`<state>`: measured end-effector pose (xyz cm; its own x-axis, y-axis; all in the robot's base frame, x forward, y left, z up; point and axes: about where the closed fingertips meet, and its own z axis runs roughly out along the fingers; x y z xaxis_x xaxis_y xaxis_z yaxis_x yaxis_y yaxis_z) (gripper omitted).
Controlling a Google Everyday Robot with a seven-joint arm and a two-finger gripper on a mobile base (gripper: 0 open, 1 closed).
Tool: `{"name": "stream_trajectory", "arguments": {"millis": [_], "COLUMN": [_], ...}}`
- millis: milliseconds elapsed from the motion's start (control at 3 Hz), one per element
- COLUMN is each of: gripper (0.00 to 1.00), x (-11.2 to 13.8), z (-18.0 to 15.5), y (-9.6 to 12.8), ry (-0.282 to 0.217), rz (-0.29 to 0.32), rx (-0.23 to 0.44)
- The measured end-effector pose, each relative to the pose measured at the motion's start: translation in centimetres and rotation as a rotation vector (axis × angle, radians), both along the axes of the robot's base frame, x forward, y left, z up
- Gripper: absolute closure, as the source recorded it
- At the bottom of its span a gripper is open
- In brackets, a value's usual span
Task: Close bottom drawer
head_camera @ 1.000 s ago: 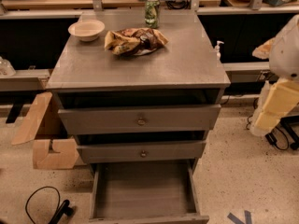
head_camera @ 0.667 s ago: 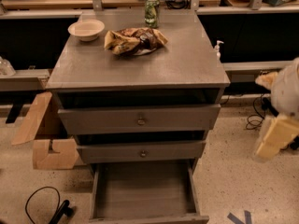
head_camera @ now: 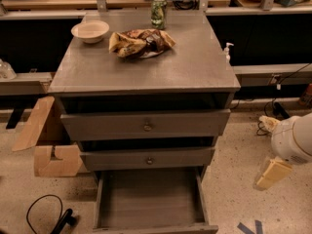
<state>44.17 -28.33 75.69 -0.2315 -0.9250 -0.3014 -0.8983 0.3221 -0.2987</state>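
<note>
gripper (head_camera: 273, 173) lowered at right, bottom drawer (head_camera: 151, 201) open, speckled floor (head_camera: 239, 150)

Light falls from overhead, even and moderately bright, leaving a soft pale sheen across the flat grey wooden counter (head_camera: 195, 67). Deep shadow fills the recess just under the counter's overhang. The open grey wooden bottom drawer (head_camera: 151, 201), lowest beneath the counter, is dim inside and shaded from above. To the right of the counter, low down, the cream end effector (head_camera: 272, 173) is brightly lit. The rounded white arm shell (head_camera: 292, 140) above it nearly washes out against the pale speckled floor (head_camera: 234, 189).
</note>
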Motion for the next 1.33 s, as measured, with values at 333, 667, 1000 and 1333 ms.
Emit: {"name": "stream_trajectory", "arguments": {"millis": [333,667,1000,1333], "gripper": [0.00,0.00,0.00,0.00], "x": [2.7,3.8,3.7,3.6], "z": [-4.2,-4.8,-4.8,-6.5], "y": [-1.0,-1.2,-1.1,-0.5], "ry": [-0.047,-0.077,-0.074,-0.077], "rz": [-0.041,-0.052,-0.051,-0.049], "rx": [0.030,0.038,0.037,0.071]}}
